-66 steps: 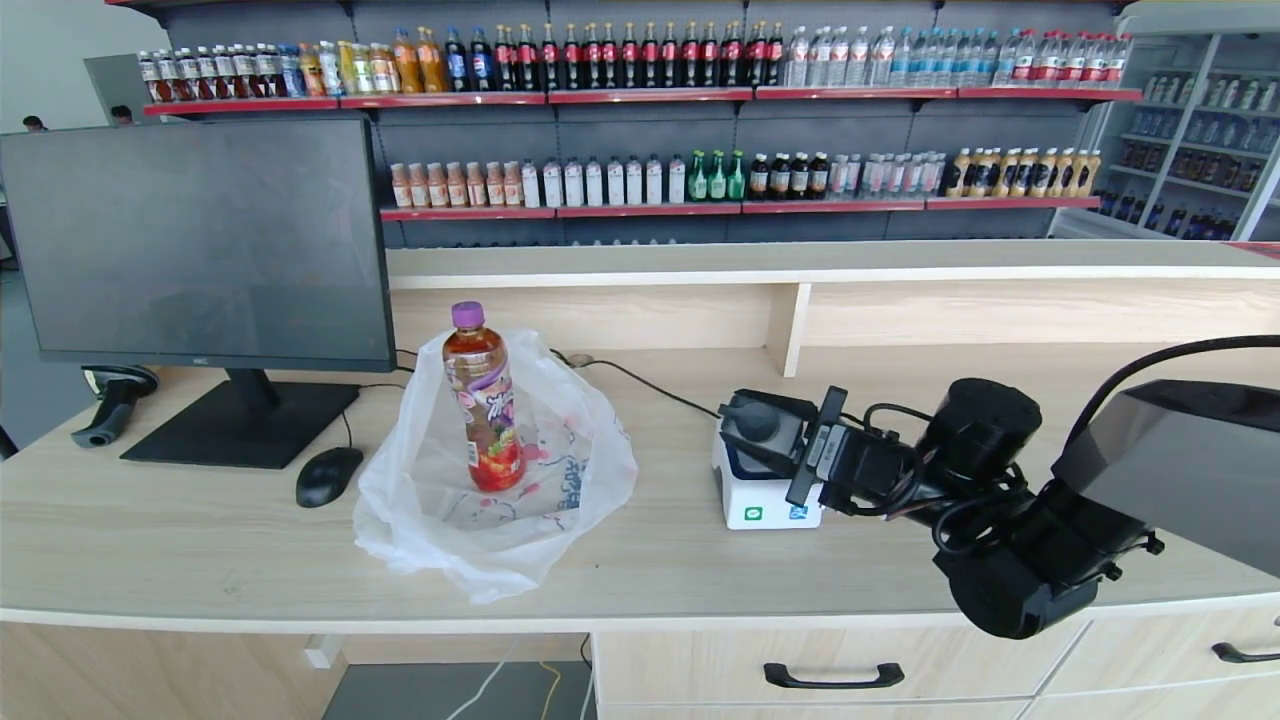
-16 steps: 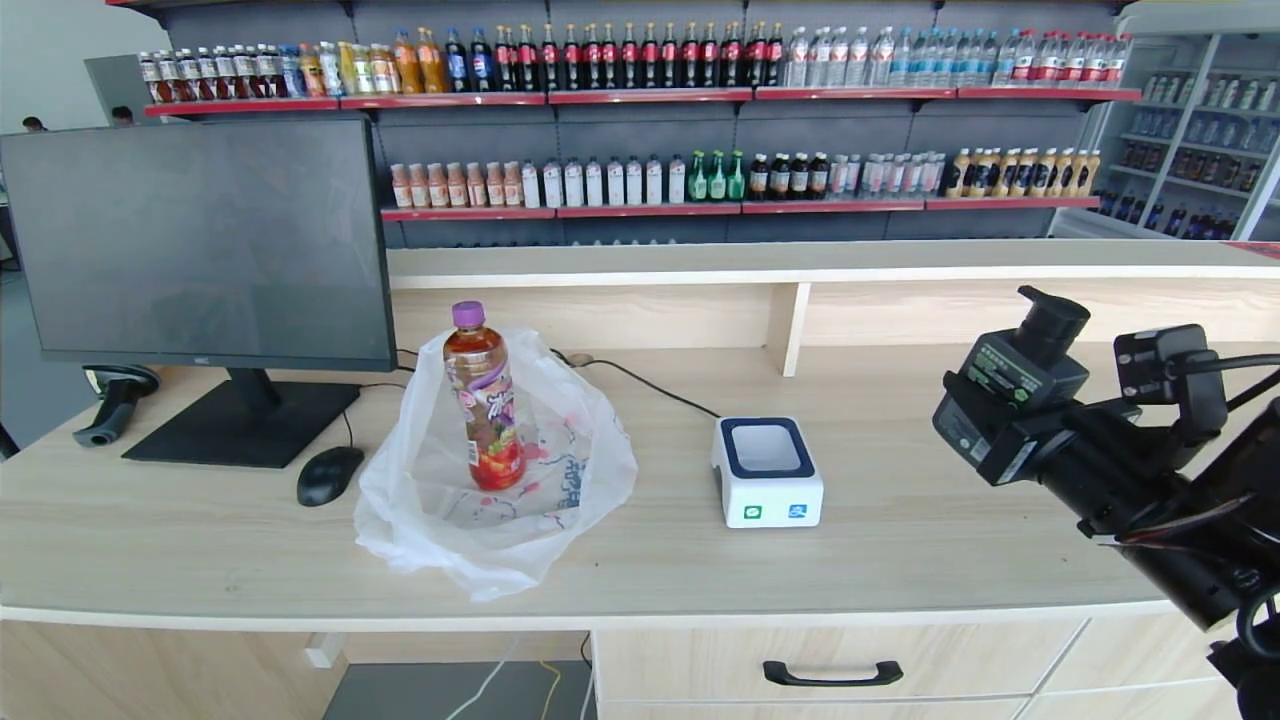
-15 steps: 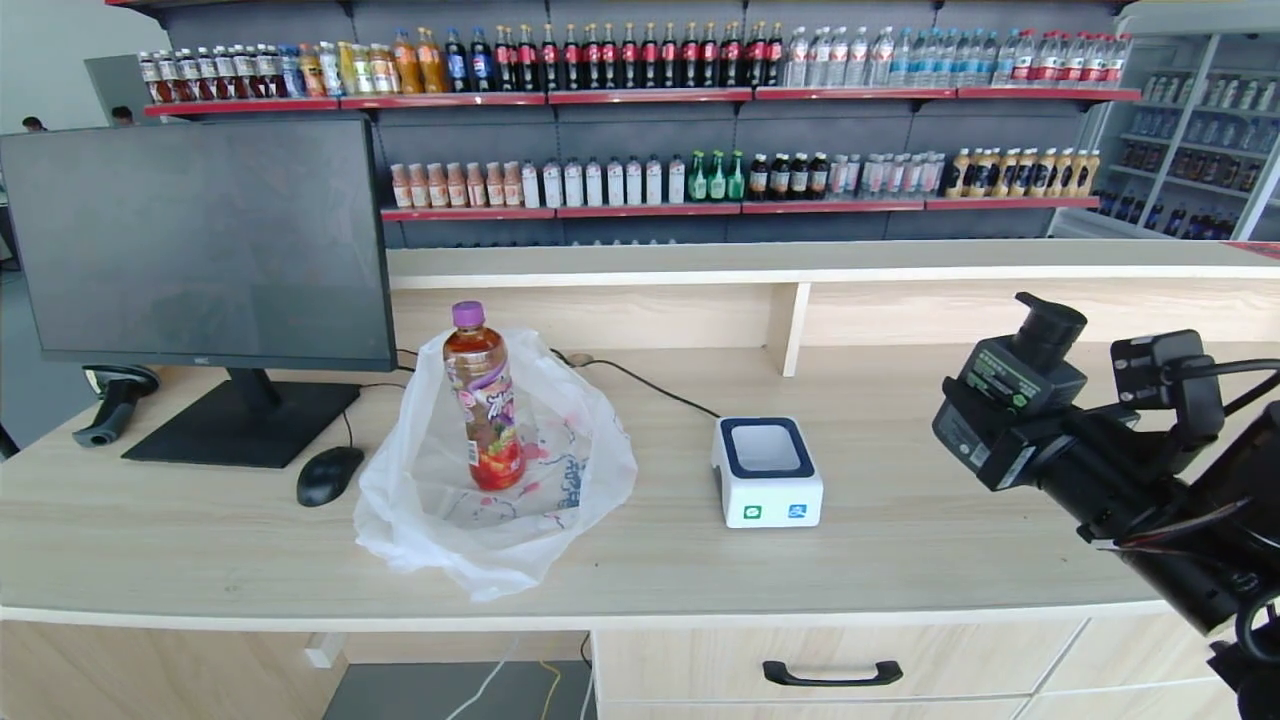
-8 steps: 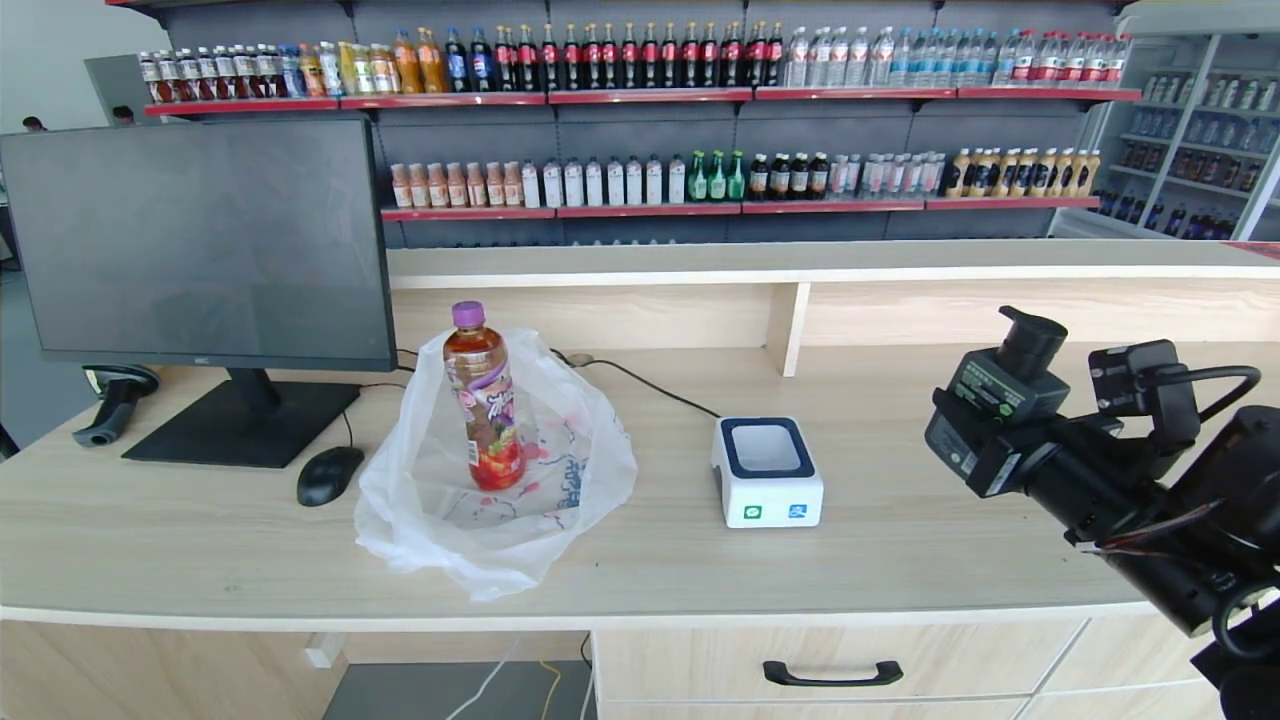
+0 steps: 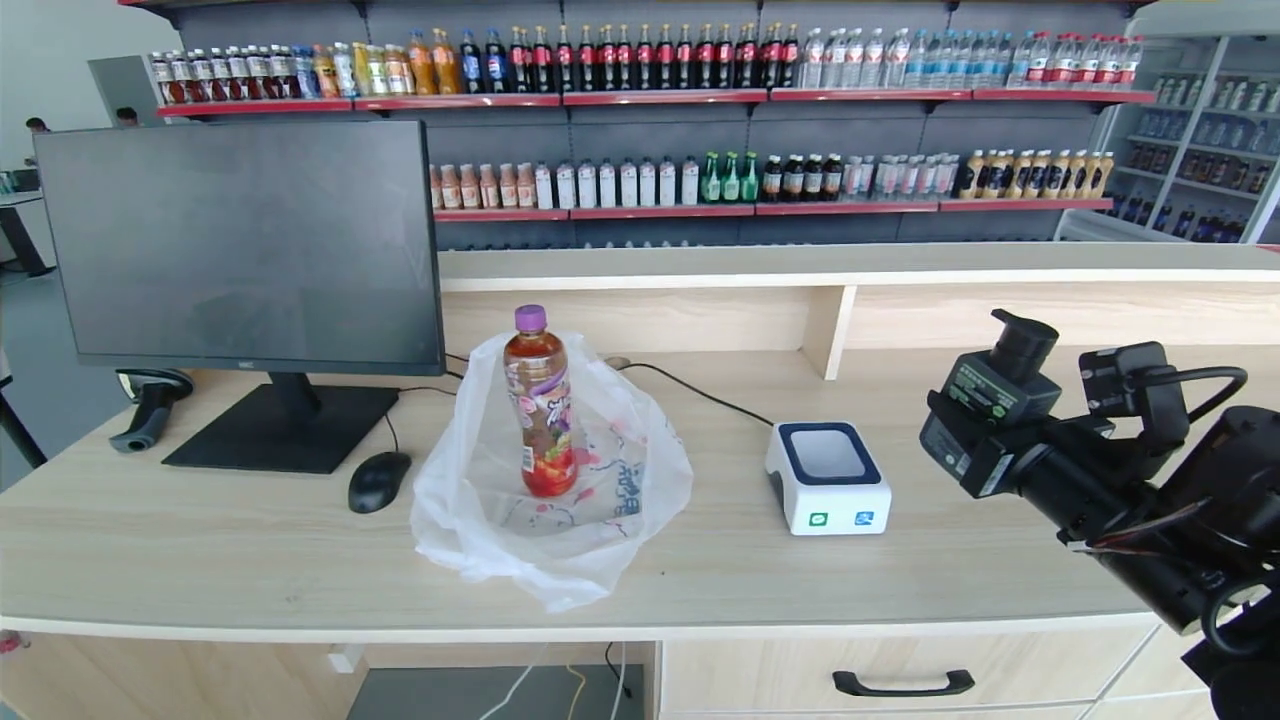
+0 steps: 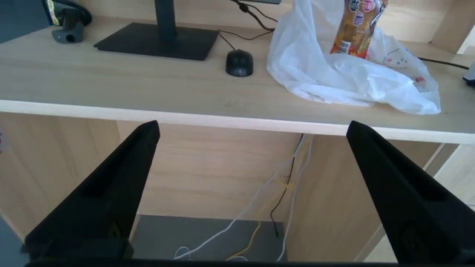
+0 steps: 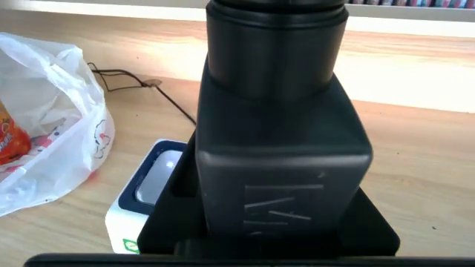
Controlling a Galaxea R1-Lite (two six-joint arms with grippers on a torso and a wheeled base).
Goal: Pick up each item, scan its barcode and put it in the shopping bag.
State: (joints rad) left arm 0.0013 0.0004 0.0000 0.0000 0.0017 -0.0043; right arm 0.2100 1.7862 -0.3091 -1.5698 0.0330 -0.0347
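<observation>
Right pincer (image 7: 267, 237) clamps a black square-bodied bottle with round cap (image 7: 274, 141) above the light wooden tabletop (image 5: 250, 560), right of the white box-shaped scanner (image 5: 828, 480); left pincer (image 6: 252, 126) spread wide, empty.

I am looking at a worktop (image 5: 250, 560) showing pale, matt wood grain. The shopping bag (image 5: 470, 500) is lying as thin, crinkled, translucent plastic. The bottle (image 5: 540, 420) is gleaming as clear glossy plastic; the scanner (image 5: 828, 480) is showing smooth white plastic.
</observation>
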